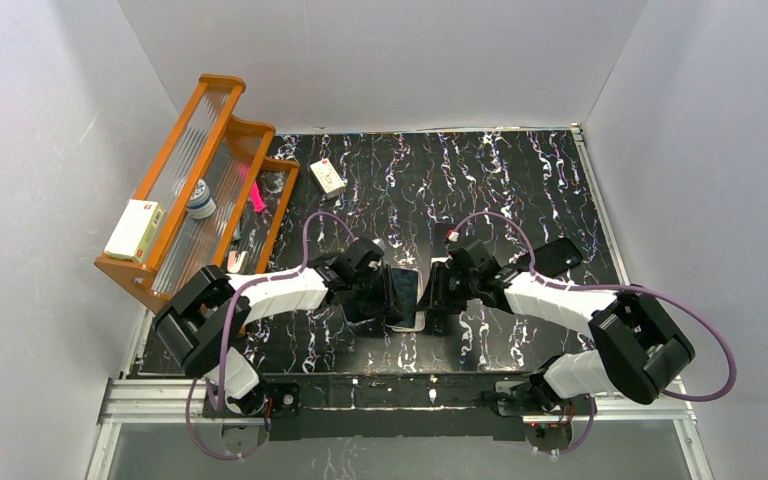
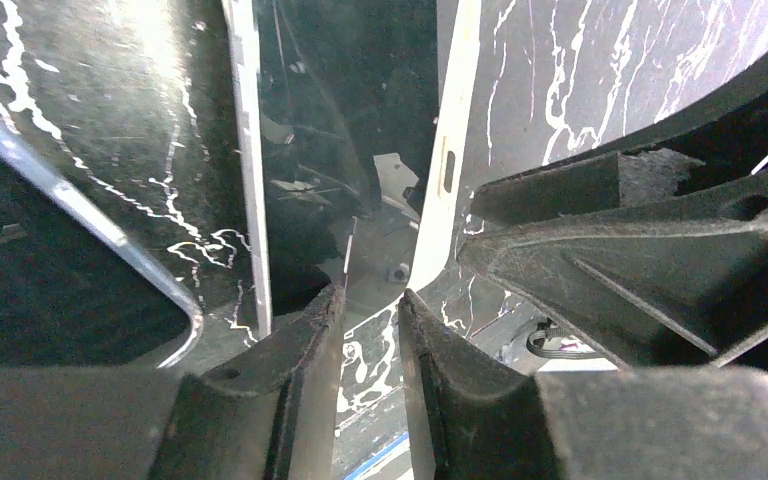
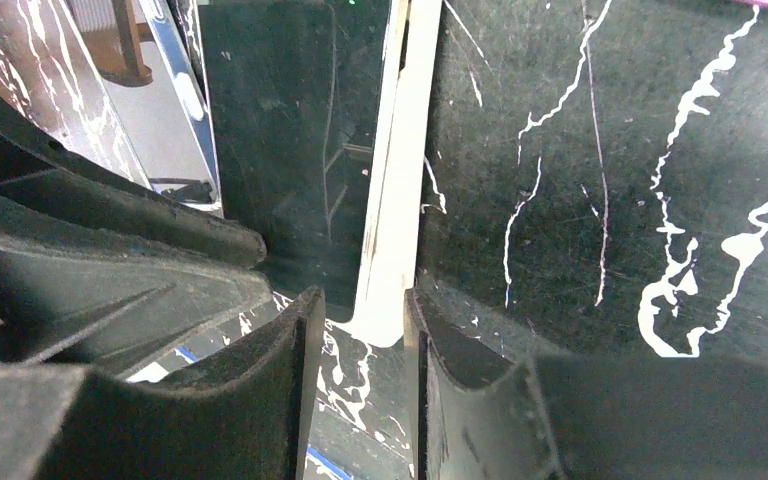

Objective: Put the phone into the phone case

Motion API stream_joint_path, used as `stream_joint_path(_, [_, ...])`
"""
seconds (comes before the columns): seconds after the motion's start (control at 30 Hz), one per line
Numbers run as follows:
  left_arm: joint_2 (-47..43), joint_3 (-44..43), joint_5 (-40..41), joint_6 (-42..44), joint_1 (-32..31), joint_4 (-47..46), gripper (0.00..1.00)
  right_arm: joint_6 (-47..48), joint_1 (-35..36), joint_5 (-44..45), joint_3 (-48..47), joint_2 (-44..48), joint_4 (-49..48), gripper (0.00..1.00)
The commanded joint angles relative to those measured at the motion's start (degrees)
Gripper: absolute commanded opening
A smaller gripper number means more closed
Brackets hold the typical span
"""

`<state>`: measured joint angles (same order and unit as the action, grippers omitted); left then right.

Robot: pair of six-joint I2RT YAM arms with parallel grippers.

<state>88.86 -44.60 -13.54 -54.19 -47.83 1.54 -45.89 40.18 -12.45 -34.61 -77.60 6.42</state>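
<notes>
The phone [image 1: 403, 287], with a black screen, lies in the white phone case [image 1: 412, 322] on the table between both arms. My left gripper [image 1: 384, 297] is down on the phone's left side. In the left wrist view [image 2: 370, 300] its jaws stand a narrow gap apart with nothing between them, at the phone's [image 2: 340, 150] near end, and the case's rim [image 2: 452, 150] runs past the right finger. My right gripper [image 1: 438, 290] is at the right side. Its jaws [image 3: 360, 300] are part open around the white case edge [image 3: 395, 220], beside the phone's screen [image 3: 290, 130].
A wooden rack [image 1: 195, 190] stands at the back left holding a white box [image 1: 132, 230], a small jar [image 1: 200, 200] and a pink item [image 1: 257, 197]. A small white box [image 1: 327, 176] lies on the black marbled table [image 1: 520, 180]. Grey walls close in three sides.
</notes>
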Motion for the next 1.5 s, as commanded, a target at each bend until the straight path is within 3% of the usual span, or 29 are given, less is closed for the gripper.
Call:
stream_joint_path(0.0, [0.75, 0.27, 1.35, -2.01, -2.18, -0.9, 0.24, -0.44, -0.16, -1.1, 0.96, 0.99, -1.72, 0.42])
stream_joint_path(0.17, [-1.95, -1.03, 2.31, -2.42, -3.38, 0.07, 0.28, -1.63, -0.12, -0.62, 3.09, 2.4, -3.1, 0.4])
stream_joint_path(0.33, [-6.58, -3.68, 14.3, 0.63, -3.35, 10.47, 0.44, -1.76, -0.12, -0.53, 3.38, 3.51, -3.23, 0.4])
stream_joint_path(0.47, [-5.65, -4.73, 16.63, 2.07, -3.32, 13.13, 0.49, -1.64, -0.15, -1.16, 3.01, 2.94, -3.66, 0.4])
stream_joint_path(0.83, [1.2, -3.5, 12.01, 2.84, -3.33, 7.78, 0.44, -1.3, -0.13, -3.23, 3.83, 0.86, -5.9, 0.4])
stream_joint_path(1.17, [1.63, -2.17, 4.79, -1.43, -3.87, 2.59, 0.18, -3.02, -0.13, -4.67, 5.26, 0.22, -9.16, 0.35])
stream_joint_path(1.37, [2.61, -0.74, 4.36, -5.79, -5.84, 0.41, 0.2, -4.05, -0.14, -5.61, 5.63, 0.57, -10.26, 0.34])
stream_joint_path(1.47, [2.21, -0.75, 5.33, -5.88, -5.95, 2.68, 0.29, -3.86, -0.17, -3.74, 5.25, 2.47, -8.37, 0.34])
